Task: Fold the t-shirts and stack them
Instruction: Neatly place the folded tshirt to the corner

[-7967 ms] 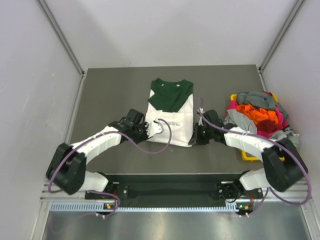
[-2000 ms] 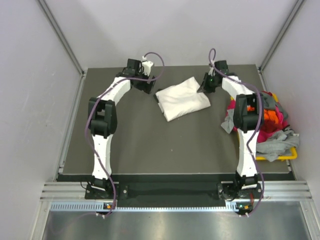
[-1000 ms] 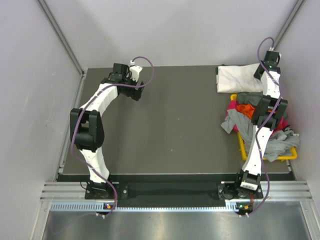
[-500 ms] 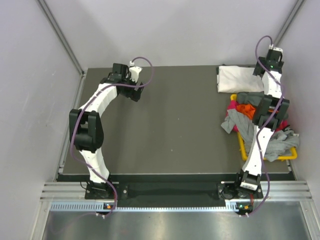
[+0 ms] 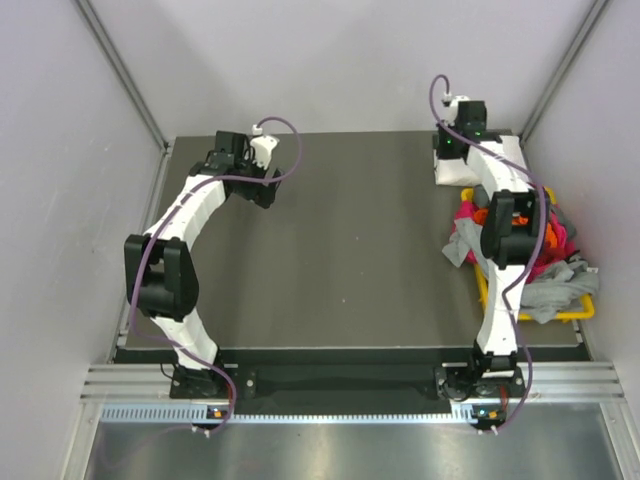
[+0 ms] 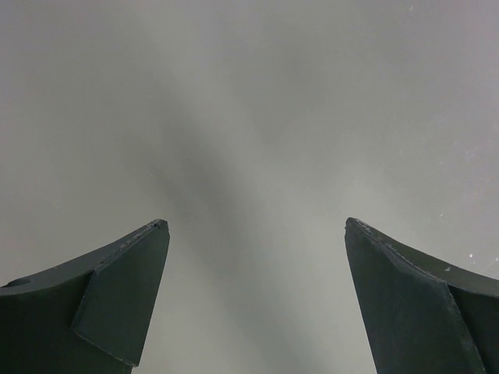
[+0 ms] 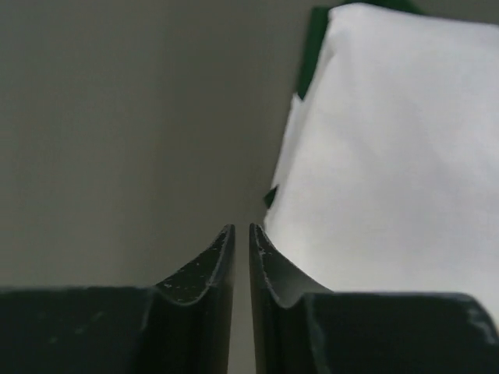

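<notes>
Looks down from above on a dark grey table (image 5: 340,250) with two white robot arms (image 5: 190,210) bolted at the near edge. Shows the left gripper (image 5: 260,190) far out over the back left of the table, above bare surface. Shows the right gripper (image 5: 447,152) at the back right corner, at the left edge of a folded white t-shirt (image 5: 448,173) lying flat there and partly covered by the arm. Places a yellow bin (image 5: 484,295) just in front of that shirt, along the right edge, heaped with loose t-shirts (image 5: 520,235) in grey, orange, red and pink, some spilling over the rim.

Adds from the left wrist camera what the overhead view cannot settle: left gripper spread wide, two dark fingers (image 6: 117,296) well apart, holding nothing, only bare table between.

Adds from the right wrist camera: right gripper closed to a thin slit, gripping nothing, tips over bare table just beside the shirt's edge. Reveals also slivers of dark green (image 7: 314,47) along that white edge, too small to pick out from above.

Cannot make out lettering, label or brand in any view; only plain white cloth facing up on the folded shirt.
</notes>
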Robot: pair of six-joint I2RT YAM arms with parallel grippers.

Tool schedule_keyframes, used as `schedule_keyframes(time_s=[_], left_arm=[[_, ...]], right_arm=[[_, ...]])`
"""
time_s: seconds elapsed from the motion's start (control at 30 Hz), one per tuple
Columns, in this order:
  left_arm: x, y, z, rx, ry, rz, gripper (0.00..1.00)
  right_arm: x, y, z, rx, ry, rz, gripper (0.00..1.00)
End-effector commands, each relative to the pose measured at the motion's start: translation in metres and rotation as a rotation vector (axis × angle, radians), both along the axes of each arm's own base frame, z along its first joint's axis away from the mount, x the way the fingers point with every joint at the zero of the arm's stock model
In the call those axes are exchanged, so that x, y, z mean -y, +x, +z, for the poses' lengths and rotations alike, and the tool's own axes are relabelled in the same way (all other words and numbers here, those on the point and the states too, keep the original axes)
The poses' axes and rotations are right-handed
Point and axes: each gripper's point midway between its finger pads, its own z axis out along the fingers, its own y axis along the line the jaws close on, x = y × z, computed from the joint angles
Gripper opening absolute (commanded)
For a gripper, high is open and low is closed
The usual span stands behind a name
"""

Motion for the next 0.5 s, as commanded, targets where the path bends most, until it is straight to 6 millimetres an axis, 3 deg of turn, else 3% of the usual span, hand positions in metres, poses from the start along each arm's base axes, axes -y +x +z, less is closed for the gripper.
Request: schedule_keyframes(time_s=[0.0,0.07,0.13,0.27,0.47], left_arm=[[-0.005,-0.003,0.013,0.042,-0.011,-0.006,0.99],[-0.005,-0.005,0.009,0.034,-0.014,-0.007,0.99],[-0.005,-0.006,0.009,0.035,-0.015,-0.008,0.99],[-0.005,-0.008,0.005,0.025,-0.018,-0.007,0.99],[-0.007,-0.005,0.008,0.036,-0.025,-0.002,0.99]], right_arm=[[-0.028,0.001,-0.027,-0.047,0.104,0.079,0.11],[-0.041,0.001,-0.039,-0.080,0.160,0.091,0.08],[-0.040,0.003,-0.047,-0.096,0.162,0.060,0.08],[-0.014,0.007,-0.071,-0.145,0.148,-0.084,0.03],[0.021,-0.007,-0.091,-0.212,0.030,-0.236,0.01]])
